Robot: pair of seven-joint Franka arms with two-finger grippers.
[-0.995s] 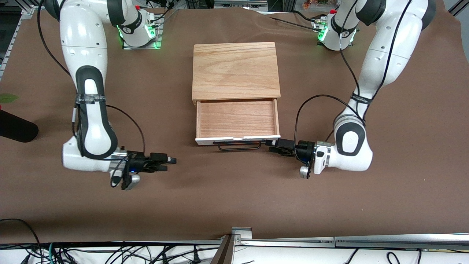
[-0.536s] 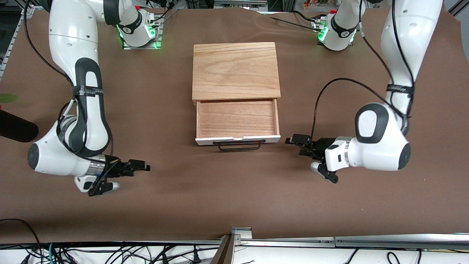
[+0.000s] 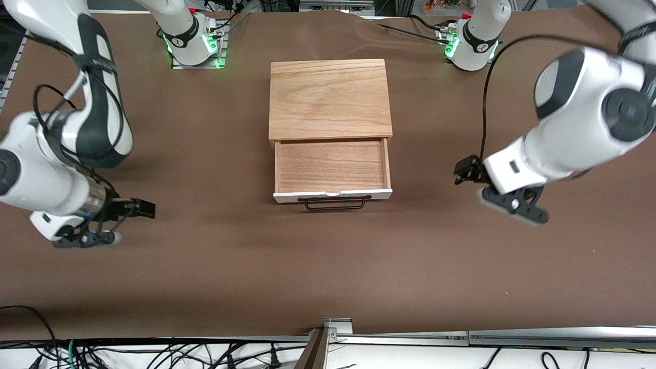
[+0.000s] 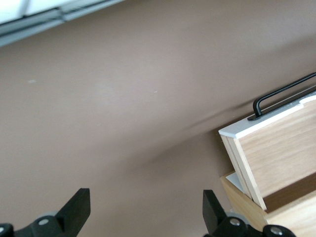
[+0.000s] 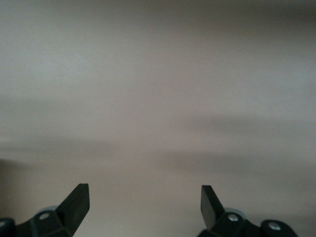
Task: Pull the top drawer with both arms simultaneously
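The left gripper [image 3: 464, 170] hung at the right of the front view, over bare brown table cloth [image 3: 328, 266], its fingers [image 4: 79, 207] spread wide and holding nothing. The right gripper [image 3: 146, 208] hung at the lower left of that view, likewise spread and empty, with only blurred cloth before its fingers [image 5: 79, 200]. Both stood well apart from the top drawer [image 3: 332, 169], which sat pulled out at the frame's centre, its reddish wooden tray bare inside. Its white front panel [image 3: 333, 194] faced the front camera, with the thin black wire handle [image 3: 334, 203] just below it in the frame. The light-oak cabinet [image 3: 329, 97] lay above the drawer in the frame, between the two arm bases.
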